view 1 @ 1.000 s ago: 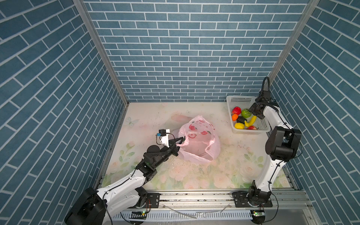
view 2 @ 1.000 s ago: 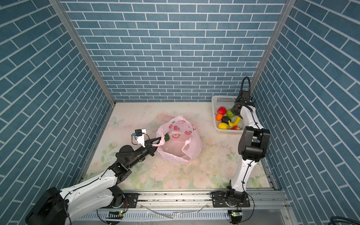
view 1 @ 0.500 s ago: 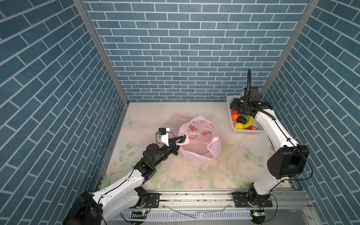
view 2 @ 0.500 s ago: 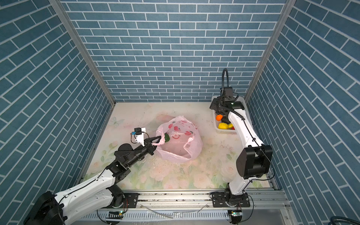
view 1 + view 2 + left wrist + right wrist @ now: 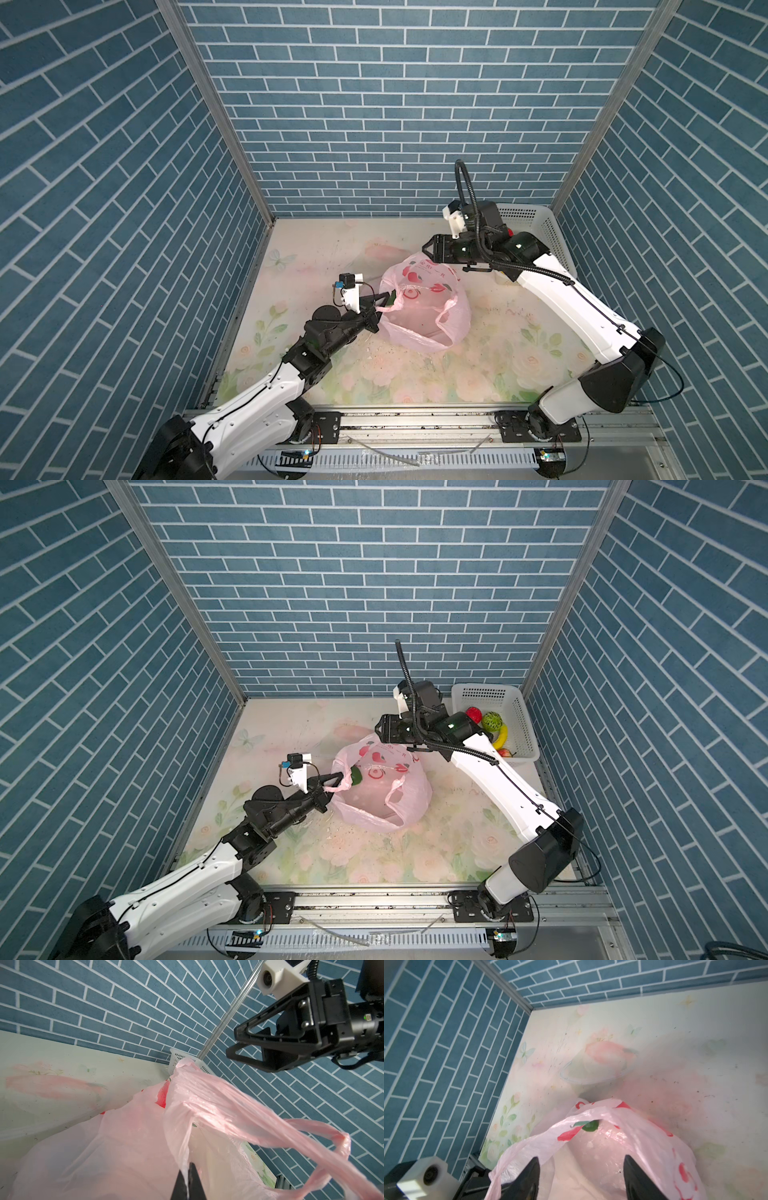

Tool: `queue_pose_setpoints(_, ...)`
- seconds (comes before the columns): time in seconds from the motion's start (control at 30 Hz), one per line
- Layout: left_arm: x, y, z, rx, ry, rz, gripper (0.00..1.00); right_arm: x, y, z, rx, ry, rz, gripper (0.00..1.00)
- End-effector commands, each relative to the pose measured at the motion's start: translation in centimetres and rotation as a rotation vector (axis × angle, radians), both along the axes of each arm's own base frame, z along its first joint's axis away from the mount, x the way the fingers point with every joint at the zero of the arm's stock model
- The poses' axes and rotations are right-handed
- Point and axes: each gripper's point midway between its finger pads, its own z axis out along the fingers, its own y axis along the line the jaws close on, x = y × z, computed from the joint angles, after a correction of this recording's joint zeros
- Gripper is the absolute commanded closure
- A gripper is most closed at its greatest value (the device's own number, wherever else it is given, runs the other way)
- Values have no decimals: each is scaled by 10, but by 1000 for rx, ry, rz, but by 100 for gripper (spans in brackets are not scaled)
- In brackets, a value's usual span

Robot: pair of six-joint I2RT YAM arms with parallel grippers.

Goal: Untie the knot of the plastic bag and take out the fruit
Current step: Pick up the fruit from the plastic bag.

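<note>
The pale pink plastic bag (image 5: 424,328) (image 5: 374,808) lies mid-table with its mouth open, and I see a dark green fruit inside it. No knot shows; its loop handles (image 5: 311,1140) hang apart. My left gripper (image 5: 384,301) (image 5: 189,1164) is shut on the bag's rim film and holds that edge up. Above the bag's far side hovers my right gripper (image 5: 428,249) (image 5: 580,1158), open and empty, its fingers pointing into the mouth. Fruit lies in the basket: a red one (image 5: 473,715), a green one (image 5: 492,720) and a yellow banana (image 5: 500,737).
The white perforated basket (image 5: 519,712) (image 5: 540,220) stands in the back right corner, largely behind my right arm in a top view. Blue brick walls close in three sides. A metal rail (image 5: 415,419) runs along the front edge.
My right arm has swung left from over the basket to above the bag, its gripper still open. The left gripper has kept its hold on the bag and barely moved.
</note>
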Motion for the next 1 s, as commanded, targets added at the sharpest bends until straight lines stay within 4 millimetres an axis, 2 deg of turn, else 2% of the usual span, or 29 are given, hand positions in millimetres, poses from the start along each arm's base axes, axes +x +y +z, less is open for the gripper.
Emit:
queue_pose_setpoints(0.0,6,4,18,-8,-47,30,95,-19,12,-36,-81,43,90,37)
queue_pose_setpoints(0.17,8,4,21,-21,-58,38,95,-43,27,-65,-176,39,199,38)
queue_pose_setpoints(0.27,10,5,24,-33,-66,46,95,-58,28,-89,-236,54,246,39)
queue_pose_setpoints(0.5,15,5,32,-78,-80,51,95,-91,28,-146,-358,79,377,29)
queue_pose_setpoints(0.77,21,2,48,-107,-110,31,95,-100,28,-197,-393,140,426,30)
queue_pose_setpoints(0.97,27,-7,57,-125,-115,-7,95,-104,44,-226,-346,205,454,32)
